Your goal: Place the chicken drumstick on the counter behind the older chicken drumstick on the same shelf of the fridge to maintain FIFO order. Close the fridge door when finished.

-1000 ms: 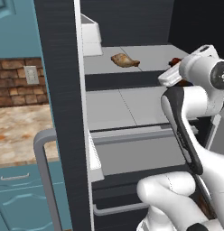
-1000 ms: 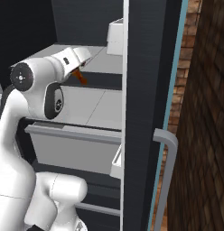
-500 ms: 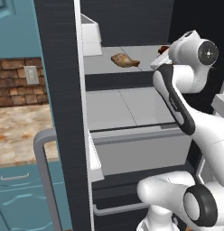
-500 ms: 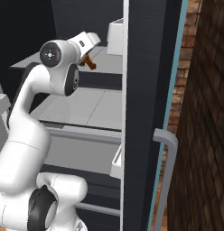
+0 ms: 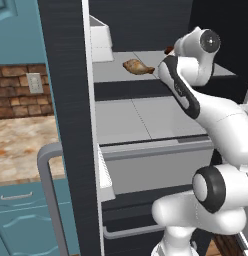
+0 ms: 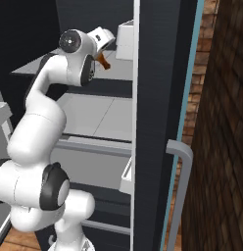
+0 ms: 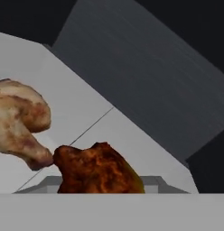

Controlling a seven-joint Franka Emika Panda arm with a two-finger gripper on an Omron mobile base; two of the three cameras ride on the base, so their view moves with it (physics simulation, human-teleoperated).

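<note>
Gripper is clenched on the chicken drumstick, raised over the upper shelf inside the fridge. Placement step is in hand. In the left base view, the older chicken drumstick lies on that shelf just left of the hand. Judged next: carry the held piece farther back, behind it, then let go.

The chicken drumstick is dark reddish-brown and sits directly in front of the tool, held at its tips above the shelf. In the right base view its thin orange bone end sticks out below the hand. The older chicken drumstick is pale tan and plump; it lies on its side on the same pale grey shelf, just beside the tool, with its narrow end toward the dark one.
</note>
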